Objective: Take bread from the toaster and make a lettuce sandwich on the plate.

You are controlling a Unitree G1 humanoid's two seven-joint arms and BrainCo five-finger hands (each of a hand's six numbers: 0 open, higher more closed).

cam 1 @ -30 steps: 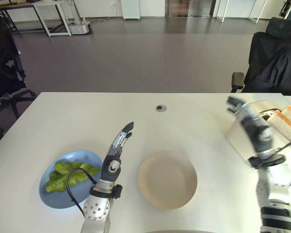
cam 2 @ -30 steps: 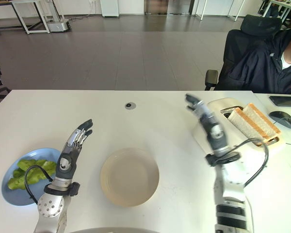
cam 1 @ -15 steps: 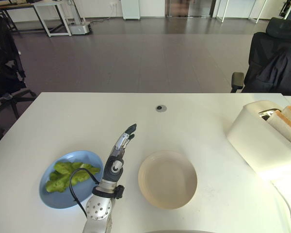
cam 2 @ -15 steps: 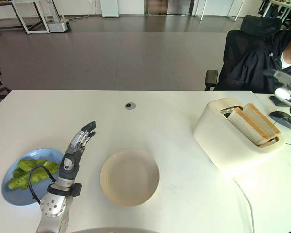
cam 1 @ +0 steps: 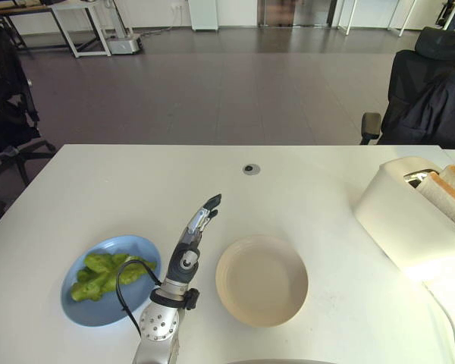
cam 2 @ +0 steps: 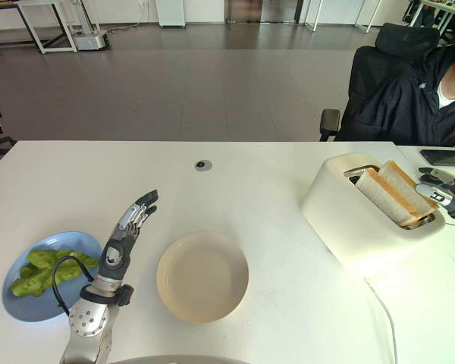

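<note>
Right hand, fingers spread and empty, hangs far right of the plate, just beside the bread in the toaster: fetching the first slice seems the step, needing a pinch and upward pull. Left hand, released, stands left of the plate, lettuce beyond. White table, dark floor behind.

I can read no text, label, number or sign: the toaster, cream plate, blue plate and counter show no legible print.
</note>
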